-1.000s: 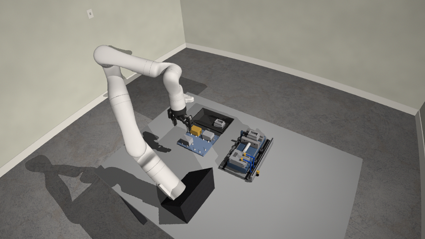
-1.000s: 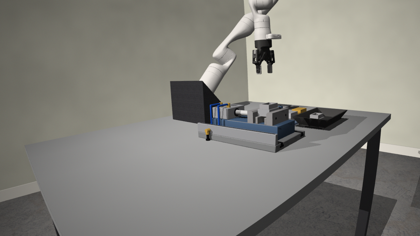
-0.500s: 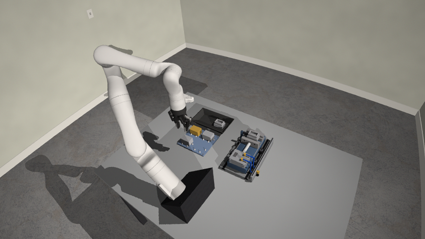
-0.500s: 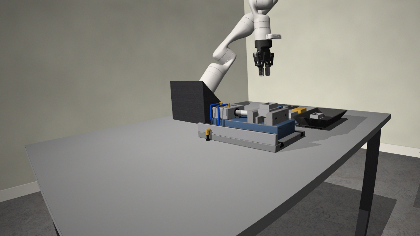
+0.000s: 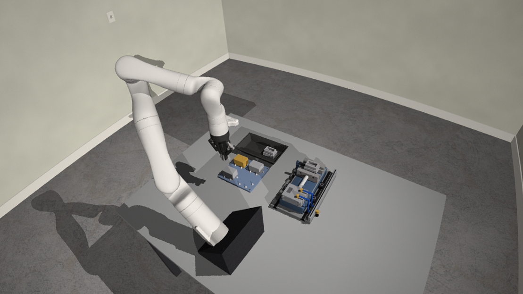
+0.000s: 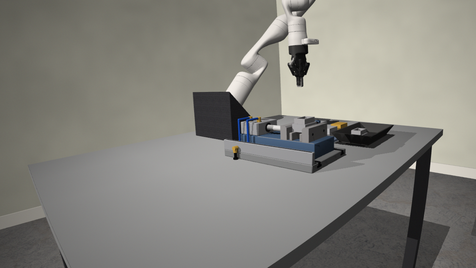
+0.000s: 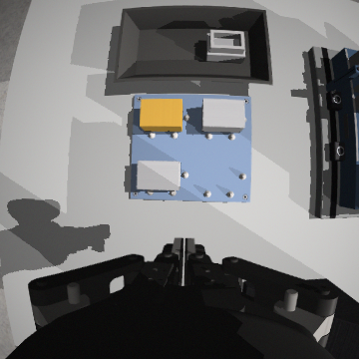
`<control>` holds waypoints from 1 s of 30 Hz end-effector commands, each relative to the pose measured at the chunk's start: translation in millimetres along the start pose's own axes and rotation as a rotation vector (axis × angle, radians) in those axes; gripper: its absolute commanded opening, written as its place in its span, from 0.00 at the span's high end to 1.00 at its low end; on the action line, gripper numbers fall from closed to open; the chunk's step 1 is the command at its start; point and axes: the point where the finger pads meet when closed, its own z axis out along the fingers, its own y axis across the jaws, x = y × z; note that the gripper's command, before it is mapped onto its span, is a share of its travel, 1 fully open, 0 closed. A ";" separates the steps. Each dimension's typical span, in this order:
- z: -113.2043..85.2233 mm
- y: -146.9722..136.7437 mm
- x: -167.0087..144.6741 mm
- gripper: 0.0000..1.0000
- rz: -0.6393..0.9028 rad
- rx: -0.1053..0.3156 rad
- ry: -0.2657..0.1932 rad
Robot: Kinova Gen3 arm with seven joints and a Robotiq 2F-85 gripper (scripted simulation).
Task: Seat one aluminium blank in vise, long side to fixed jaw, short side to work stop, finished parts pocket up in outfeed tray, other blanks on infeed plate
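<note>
From the top view, the claw (image 5: 223, 152) is seen hanging above the bench (image 5: 348, 240) beside the infeed plate (image 5: 244, 184), probably parked clear so the blanks stay reachable. A finished part (image 5: 270, 150) lies in the outfeed tray (image 5: 250, 140); another pocketed part (image 5: 312, 166) sits on the vise (image 5: 301, 187).

In the exterior view, the height is revealed: the claw (image 6: 299, 82) is held well above everything, fingers together on nothing.

In the wrist view, the plate's layout is shown: a brass blank (image 7: 161, 114) and two aluminium blanks (image 7: 223, 114) (image 7: 159, 176) are nested against pins. The closed fingertips meet with nothing between them.
</note>
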 end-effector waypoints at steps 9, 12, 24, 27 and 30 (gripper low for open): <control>0.6 0.2 0.3 1.00 0.000 0.000 0.001; 1.6 0.2 0.3 1.00 0.000 0.000 0.001; 14.7 0.5 0.5 1.00 0.000 0.000 0.001; 20.4 0.6 0.6 1.00 0.000 0.000 0.001; 22.4 0.6 0.6 1.00 0.000 0.000 0.001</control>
